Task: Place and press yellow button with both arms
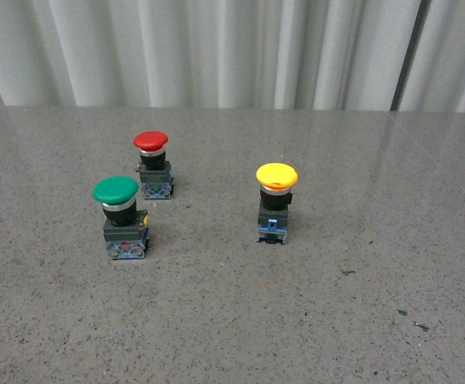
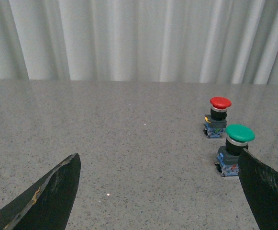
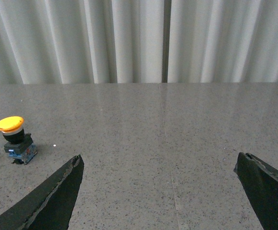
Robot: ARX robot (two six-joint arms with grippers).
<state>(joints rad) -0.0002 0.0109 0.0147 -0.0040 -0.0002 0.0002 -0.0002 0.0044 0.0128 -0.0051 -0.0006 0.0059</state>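
Observation:
The yellow button [image 1: 276,200] stands upright on the grey table, right of centre in the front view, with its yellow cap on top and its blue-grey base on the surface. It also shows in the right wrist view as the yellow button [image 3: 13,139], far off to one side of my right gripper [image 3: 159,160], which is open with only bare table between its fingers. My left gripper [image 2: 160,158] is open too, holding nothing. Neither arm shows in the front view.
A green-capped button [image 1: 120,214] and a smaller red-capped button [image 1: 153,163] stand left of the yellow one. In the left wrist view the green button [image 2: 234,148] sits just beyond one finger, with the red button [image 2: 217,116] behind it. A pleated white curtain [image 1: 216,48] backs the table.

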